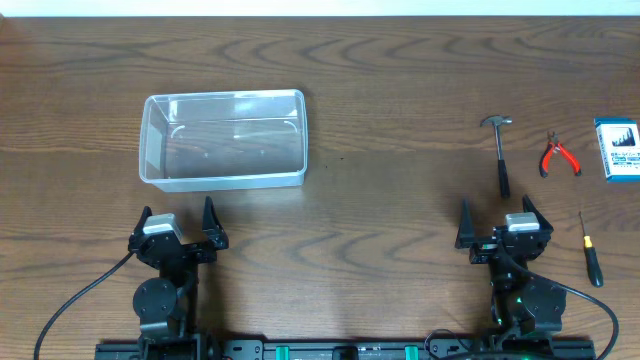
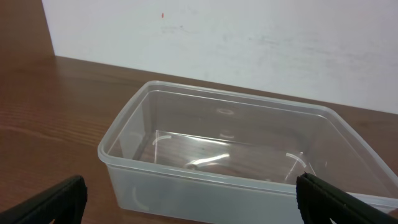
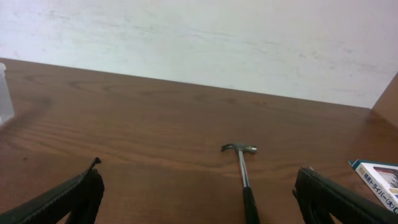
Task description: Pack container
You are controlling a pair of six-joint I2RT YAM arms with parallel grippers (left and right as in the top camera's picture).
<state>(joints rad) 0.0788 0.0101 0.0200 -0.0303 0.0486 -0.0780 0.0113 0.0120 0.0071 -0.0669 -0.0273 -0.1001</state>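
Currently: clear rounded-corner plastic container (image 1: 225,180) on woodgrain table (image 1: 380,200); left gripper (image 1: 178,210), right gripper (image 1: 497,205) spread wide, holding nothing.

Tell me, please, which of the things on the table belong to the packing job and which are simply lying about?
For the job: clear plastic container, empty; likely to go in it: claw hammer, red-handled pliers, black-handled screwdriver.
Possibly just lying about: small blue-and-white box, though it might be packed too.

hammer (image 1: 501,158) | pliers (image 1: 558,157) (red grips) | blue-and-white box (image 1: 618,150) | screwdriver (image 1: 590,250) | all apart, right side
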